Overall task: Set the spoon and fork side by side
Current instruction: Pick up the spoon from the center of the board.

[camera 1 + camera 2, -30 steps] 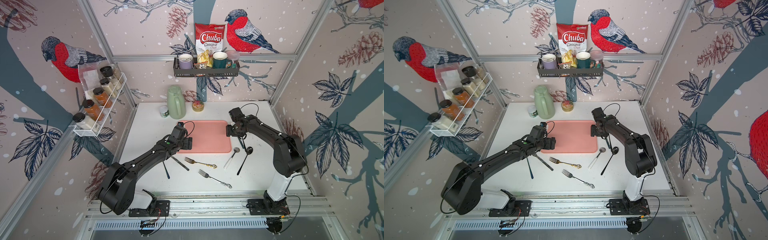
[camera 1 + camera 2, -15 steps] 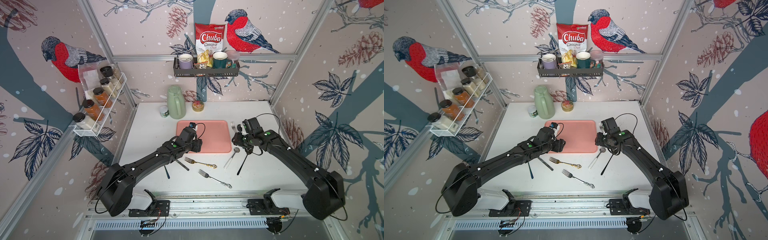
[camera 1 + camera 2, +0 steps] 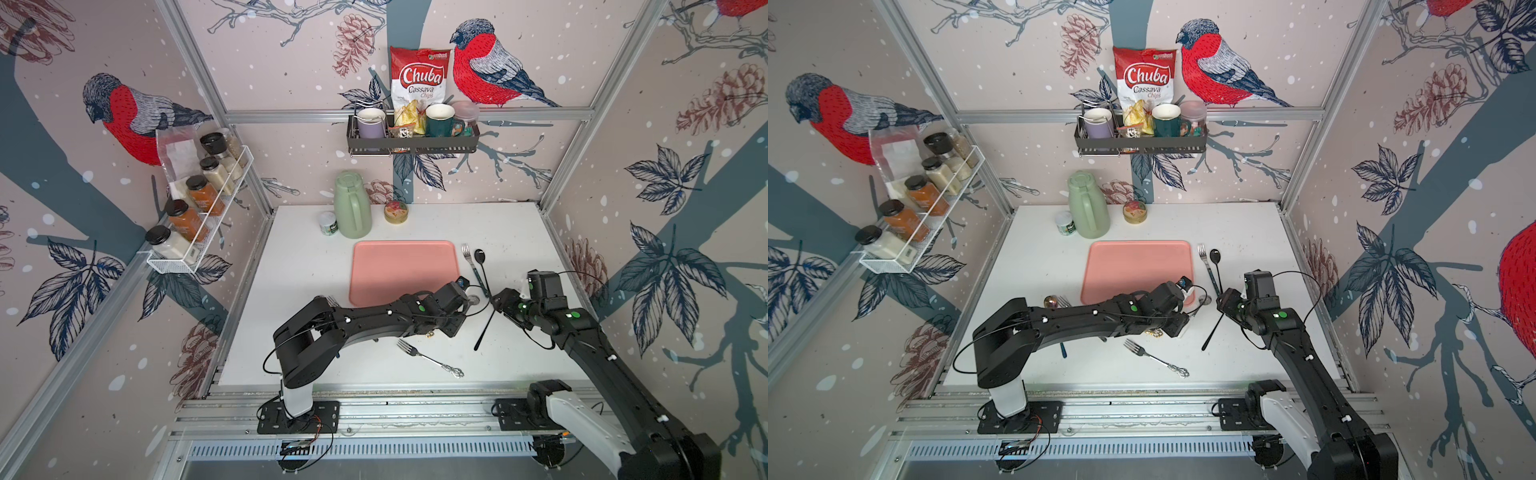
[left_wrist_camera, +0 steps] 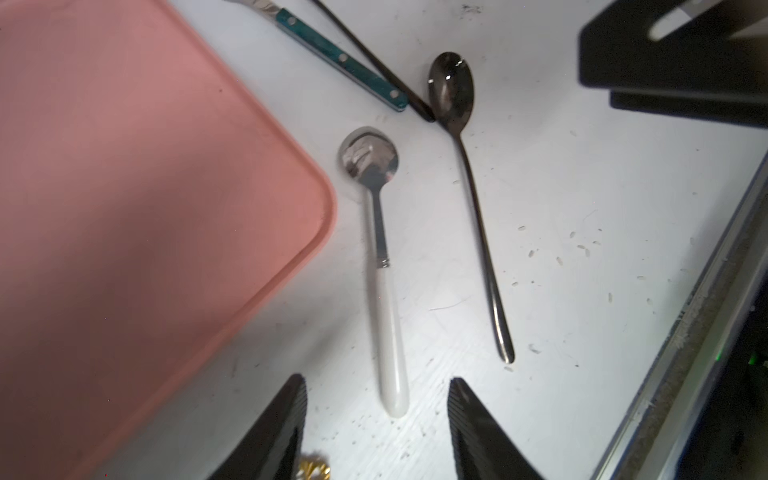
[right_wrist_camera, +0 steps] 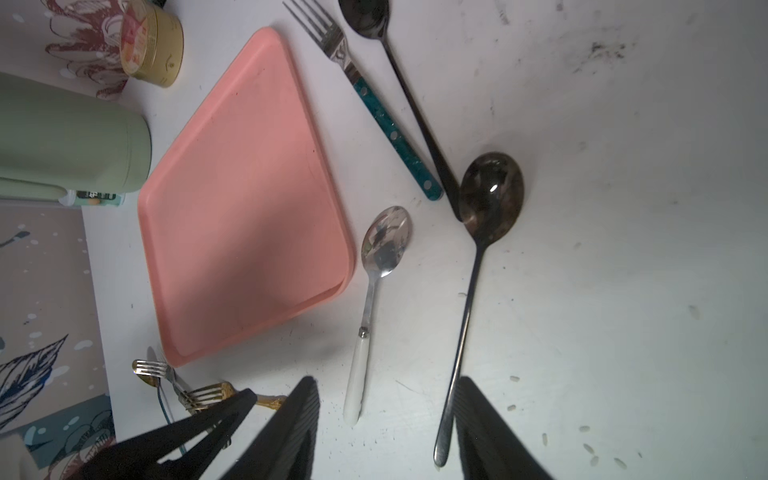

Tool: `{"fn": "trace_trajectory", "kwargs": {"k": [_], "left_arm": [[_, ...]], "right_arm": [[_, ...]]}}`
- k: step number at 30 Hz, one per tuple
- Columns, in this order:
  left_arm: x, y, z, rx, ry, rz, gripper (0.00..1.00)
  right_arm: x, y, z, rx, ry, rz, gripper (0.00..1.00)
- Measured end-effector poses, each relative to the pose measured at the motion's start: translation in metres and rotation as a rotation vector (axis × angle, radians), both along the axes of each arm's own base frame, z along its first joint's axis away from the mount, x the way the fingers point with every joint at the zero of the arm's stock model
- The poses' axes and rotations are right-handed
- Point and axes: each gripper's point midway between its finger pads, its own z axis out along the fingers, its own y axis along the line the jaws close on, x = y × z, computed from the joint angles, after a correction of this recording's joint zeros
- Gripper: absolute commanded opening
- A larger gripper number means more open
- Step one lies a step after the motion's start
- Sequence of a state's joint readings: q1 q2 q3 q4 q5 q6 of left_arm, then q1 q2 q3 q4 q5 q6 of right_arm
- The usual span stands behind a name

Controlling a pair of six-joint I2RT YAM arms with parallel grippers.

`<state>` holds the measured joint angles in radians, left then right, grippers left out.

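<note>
Left wrist: two whole spoons (image 4: 388,324) (image 4: 451,87)

**Both arms meet right of centre, jaws parted**

In both top views we stretch our left arm (image 3: 365,322) low and nearly level from its base at the lower left of the frame, reaching toward the right of centre. Our right arm (image 3: 590,336) climbs from the lower right corner to meet it. Our left gripper (image 4: 376,380) and right gripper (image 5: 386,379) sit near each other, pointing down, jaws parted.
</note>
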<state>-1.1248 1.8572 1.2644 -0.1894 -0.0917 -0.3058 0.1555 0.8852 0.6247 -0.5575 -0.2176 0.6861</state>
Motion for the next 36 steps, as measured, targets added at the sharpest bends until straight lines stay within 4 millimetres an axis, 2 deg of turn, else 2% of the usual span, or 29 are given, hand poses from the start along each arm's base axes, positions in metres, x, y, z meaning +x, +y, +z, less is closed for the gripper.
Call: {"fn": "trace_trajectory", "kwargs": {"k": [4, 8, 15, 21, 30, 34, 36], "left_arm": [[-0.011, -0.011, -0.018, 0.046, -0.018, -0.022, 0.55], [-0.013, -0.01, -0.033, 0.078, -0.016, 0.018, 0.57], [-0.01, -0.006, -0.047, 0.14, -0.036, 0.058, 0.55], [-0.015, -0.001, -0.058, 0.2, -0.046, 0.058, 0.46], [-0.015, 0.001, -0.071, 0.232, -0.04, 0.066, 0.41], [-0.015, -0.002, -0.073, 0.223, -0.035, 0.068, 0.33], [-0.015, -0.004, -0.073, 0.213, -0.029, 0.074, 0.24]], "right_arm": [[-0.002, -0.013, -0.001, 0.047, -0.007, -0.047, 0.55], [-0.004, -0.021, -0.002, 0.084, -0.011, -0.075, 0.56], [-0.008, -0.016, -0.005, 0.121, -0.003, -0.04, 0.56], [-0.009, -0.013, -0.004, 0.131, -0.005, -0.017, 0.57], [-0.011, -0.01, -0.004, 0.146, -0.003, -0.005, 0.57], [-0.011, -0.009, -0.004, 0.151, -0.004, -0.001, 0.57], [-0.011, -0.008, -0.003, 0.154, -0.005, 0.001, 0.57]]}}
